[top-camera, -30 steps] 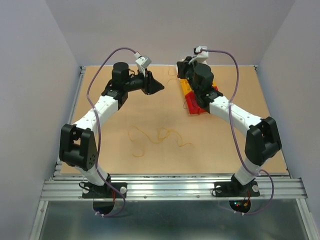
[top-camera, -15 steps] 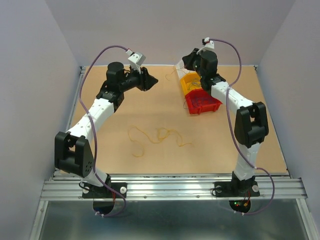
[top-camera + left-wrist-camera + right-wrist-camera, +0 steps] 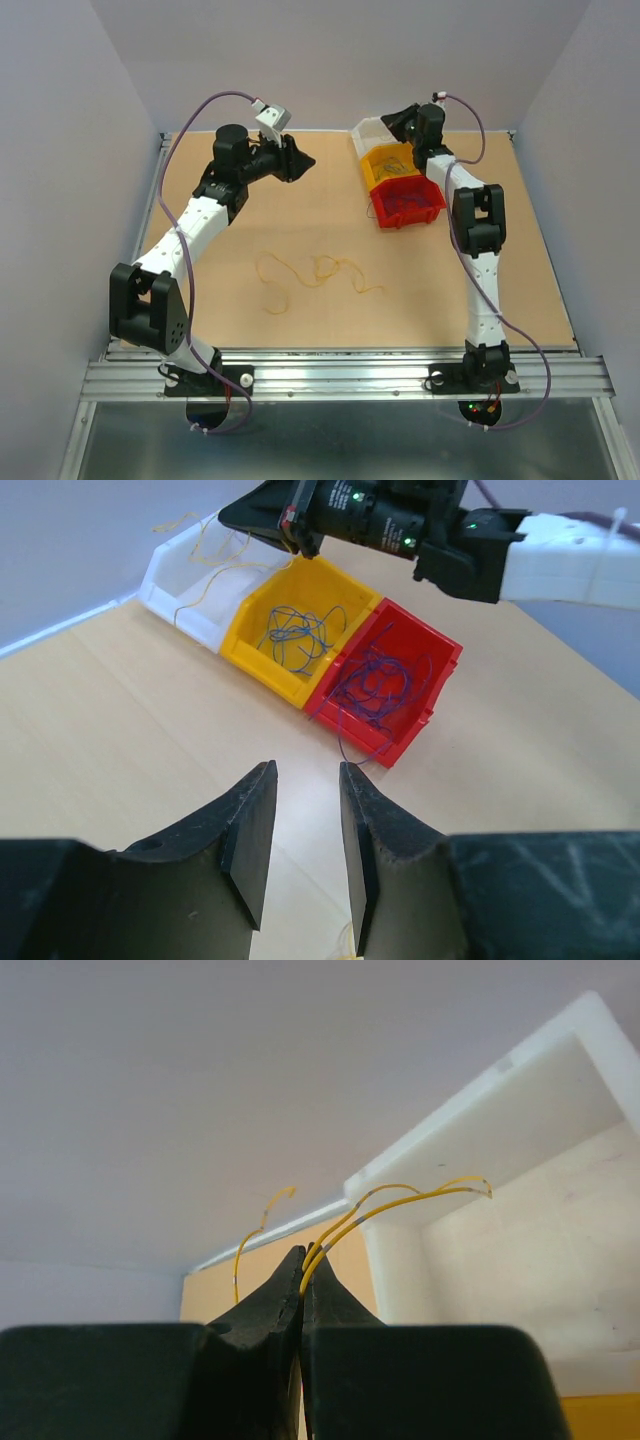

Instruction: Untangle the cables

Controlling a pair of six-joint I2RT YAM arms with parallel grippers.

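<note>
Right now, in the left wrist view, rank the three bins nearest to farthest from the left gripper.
1. Red bin, just ahead, slightly right of the left gripper.
2. Yellow bin, middle of the row.
3. White bin, far left end.

2 arms [image 3: 195, 225]: white links [image 3: 485, 300], black joints [image 3: 150, 300], lilac cables [image 3: 212, 98], black jaws.

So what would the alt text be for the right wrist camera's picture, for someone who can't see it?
The right gripper, shut, pinches thin yellow wires that arc up toward an open white bin. Behind them lie a strip of tan tabletop and a pale wall.
</note>
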